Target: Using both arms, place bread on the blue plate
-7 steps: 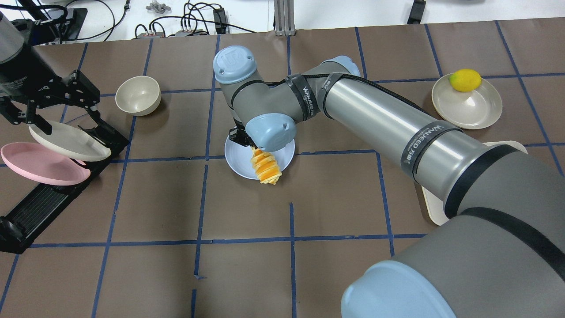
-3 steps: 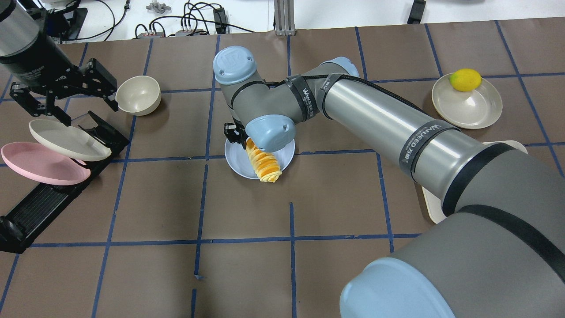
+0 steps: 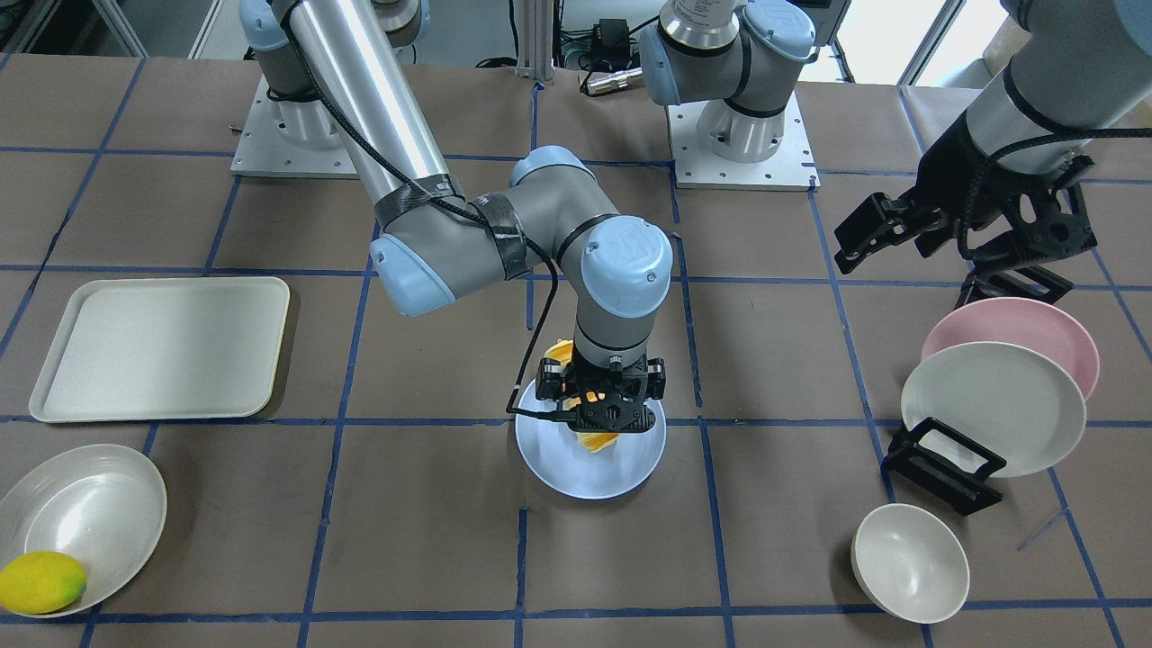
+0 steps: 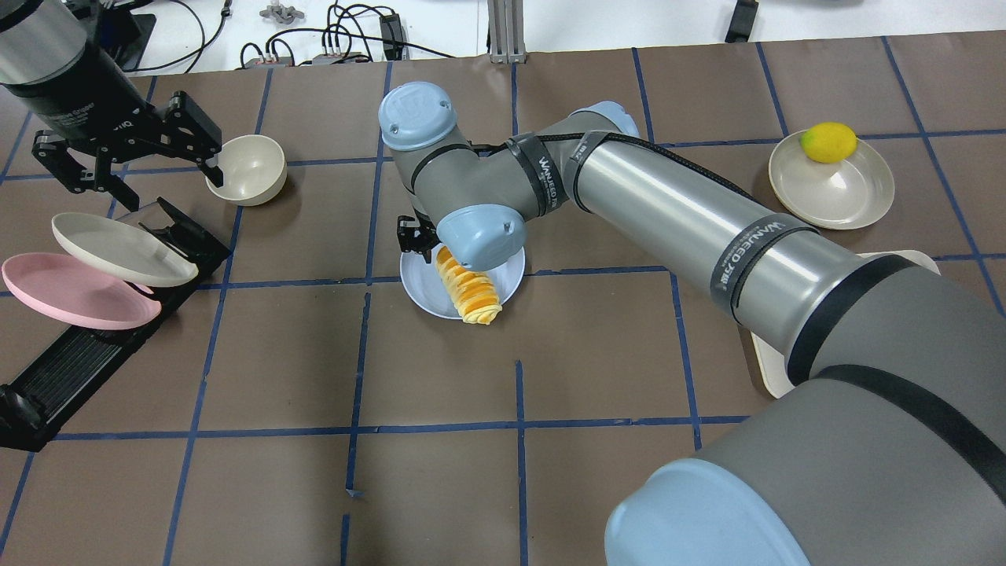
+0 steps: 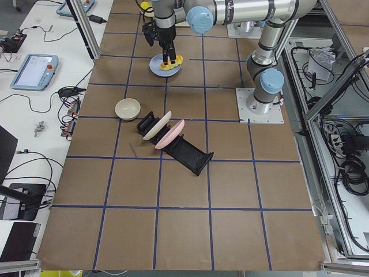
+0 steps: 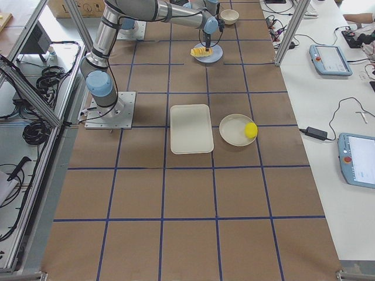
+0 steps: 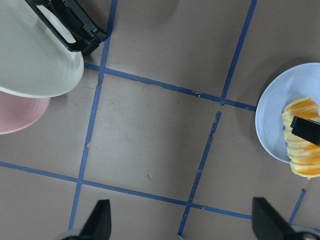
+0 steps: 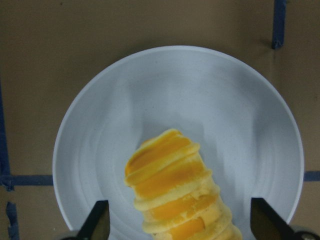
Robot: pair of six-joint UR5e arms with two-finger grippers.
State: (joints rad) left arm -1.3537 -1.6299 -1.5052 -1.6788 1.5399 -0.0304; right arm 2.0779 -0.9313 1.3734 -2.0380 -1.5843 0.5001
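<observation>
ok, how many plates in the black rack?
2: a cream-white plate and a pink plate right behind it on the robot's side, both leaning in the rack. None seems hidden.

Bread on plate beneath right claw; left claw well apart, by rack.

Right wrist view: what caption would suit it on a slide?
Bread resting on the blue plate, the right gripper open above it.
</observation>
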